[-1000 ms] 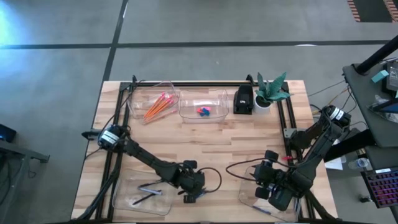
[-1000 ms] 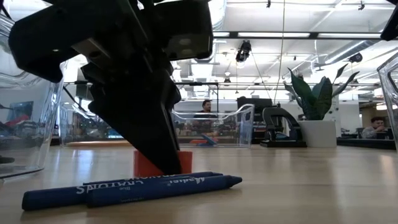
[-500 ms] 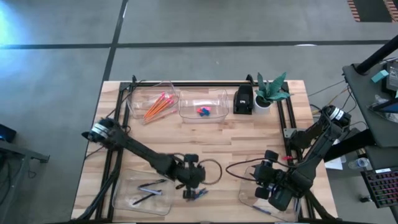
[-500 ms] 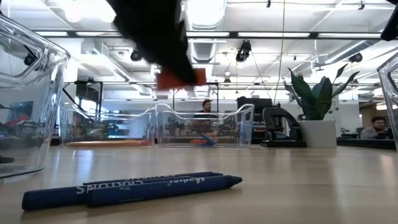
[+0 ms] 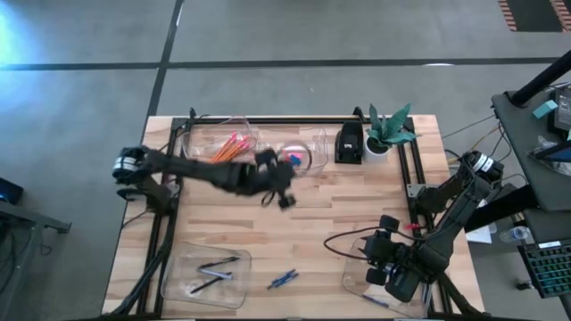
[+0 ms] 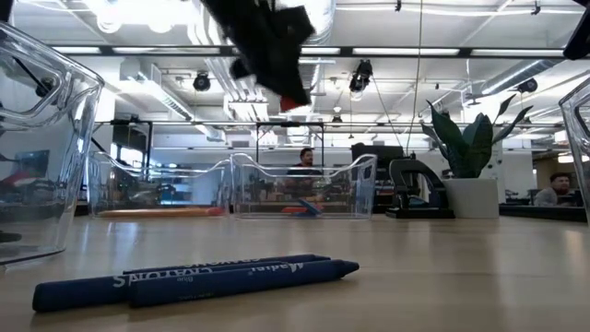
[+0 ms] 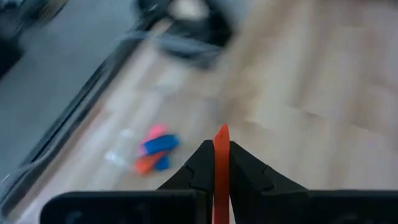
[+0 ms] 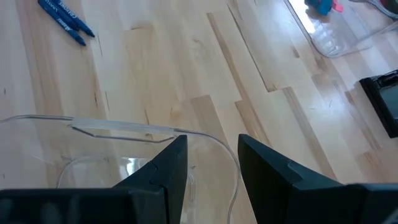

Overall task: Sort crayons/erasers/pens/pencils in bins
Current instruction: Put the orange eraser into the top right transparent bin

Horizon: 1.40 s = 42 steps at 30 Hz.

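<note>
My left gripper [image 5: 284, 198] is shut on a thin red eraser [image 7: 221, 163] and hangs in the air just near of the far middle bin [image 5: 314, 164]. That bin holds blue and pink-red erasers [image 5: 291, 160]. The far left bin [image 5: 198, 138] holds orange pencils [image 5: 227, 148]. The near left bin [image 5: 183, 283] holds dark pens [image 5: 211, 272]. Two blue crayons [image 5: 283, 279] lie side by side on the table. My right gripper [image 5: 393, 276] is open and empty over the near right bin [image 8: 124, 130]. My left gripper pinches the red eraser between its two fingers by its two flat faces [image 7: 221, 177]. One narrow end of the eraser sticks out past the fingertips. The eraser is lifted clear of the table; a red tip shows below the fingers in the low view [image 6: 293, 101].
A small black box [image 5: 350, 143] and a potted plant [image 5: 388, 129] stand at the far right. Bare wood lies in the table's middle between the far and near bins. People show in the room beyond the table in the low view.
My left gripper has lifted the red eraser off the table beside the two crayons. It has carried the eraser up and toward the far edge, to just short of the eraser bin. The crayons have stayed where they were.
</note>
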Motion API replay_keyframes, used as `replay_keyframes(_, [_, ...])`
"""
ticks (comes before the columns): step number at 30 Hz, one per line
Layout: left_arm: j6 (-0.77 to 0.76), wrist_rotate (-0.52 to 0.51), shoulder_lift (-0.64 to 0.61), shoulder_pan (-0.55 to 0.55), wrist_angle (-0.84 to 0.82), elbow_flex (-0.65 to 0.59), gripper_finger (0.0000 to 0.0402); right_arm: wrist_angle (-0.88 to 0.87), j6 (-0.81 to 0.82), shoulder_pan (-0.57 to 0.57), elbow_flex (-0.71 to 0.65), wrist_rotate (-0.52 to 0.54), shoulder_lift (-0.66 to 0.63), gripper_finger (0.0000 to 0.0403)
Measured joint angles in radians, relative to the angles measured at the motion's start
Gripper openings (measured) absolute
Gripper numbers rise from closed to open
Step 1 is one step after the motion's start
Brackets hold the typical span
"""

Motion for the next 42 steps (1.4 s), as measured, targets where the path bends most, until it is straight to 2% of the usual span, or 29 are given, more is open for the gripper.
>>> replay_keyframes(6, [-0.149,0.068,0.066,0.233,0.003,-0.016,0.0012,0.001,0.001,0.000,0.000,0.005,0.000,0.0134])
replay_keyframes(11, [-0.228,0.152,0.130,0.335,0.004,-0.016,0.0012,0.001,0.000,0.000,-0.002,0.006,0.000,0.0134])
replay_keyframes(22, [-0.202,0.207,0.267,0.355,0.056,-0.010,0.0012,0.002,-0.021,0.000,-0.047,0.024,0.000,0.0134])
replay_keyframes(30, [-0.205,0.209,0.275,0.372,0.072,-0.010,0.0012,0.012,0.044,0.000,-0.087,0.022,0.000,0.0134])
replay_keyframes(42, [-0.201,0.209,0.309,0.373,0.075,-0.010,0.0024,0.044,0.027,0.000,-0.083,0.023,0.000,0.0134])
